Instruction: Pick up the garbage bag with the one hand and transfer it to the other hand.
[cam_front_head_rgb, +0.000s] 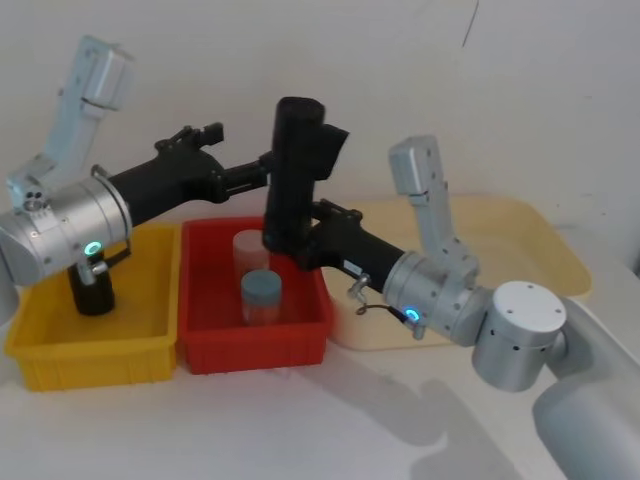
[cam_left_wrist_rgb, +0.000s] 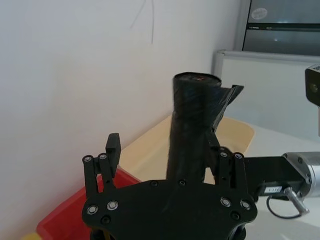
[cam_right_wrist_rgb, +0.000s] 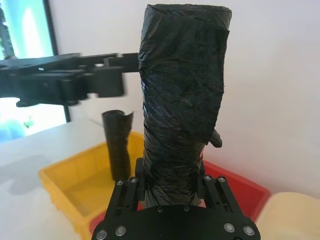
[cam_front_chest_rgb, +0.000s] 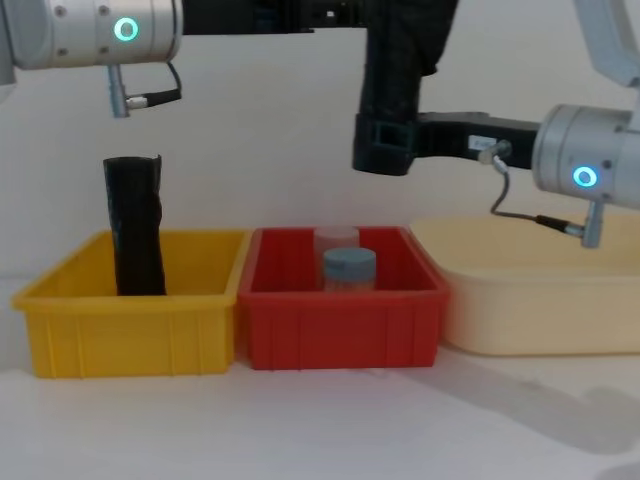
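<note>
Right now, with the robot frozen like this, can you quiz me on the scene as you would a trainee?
1. True or false: the right gripper is shut on the lower end of the raised garbage bag.
2. Which colour of container holds the jar with the blue lid? A yellow, B red, C cream.
3. Fill the gap: the left gripper, up by the bag's top, is ___.
Key: 1 true; 2 B, the red bin; 3 open.
</note>
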